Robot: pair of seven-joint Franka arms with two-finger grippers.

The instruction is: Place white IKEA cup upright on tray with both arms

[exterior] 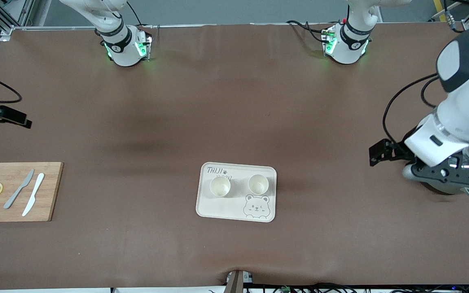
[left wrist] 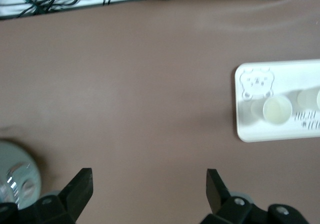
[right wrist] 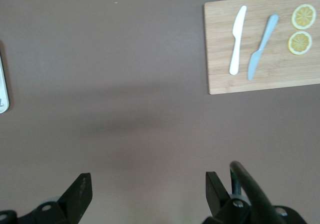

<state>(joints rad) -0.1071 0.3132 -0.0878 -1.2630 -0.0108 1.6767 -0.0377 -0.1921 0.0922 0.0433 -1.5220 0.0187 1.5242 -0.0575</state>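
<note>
I see the desk [exterior: 234, 122], then the board [exterior: 51, 191] at the right arm's end. The tray [exterior: 218, 209] sits mid-desk with two cups [exterior: 220, 187] upright on it. Left gripper [left wrist: 149, 184] and right gripper [right wrist: 147, 186] hover over bare desk, jaws wide apart, empty.

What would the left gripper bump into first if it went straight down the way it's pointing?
Probably just the bare brown table. The open left gripper points down at it, with the tray and a glass lid off to either side.
</note>
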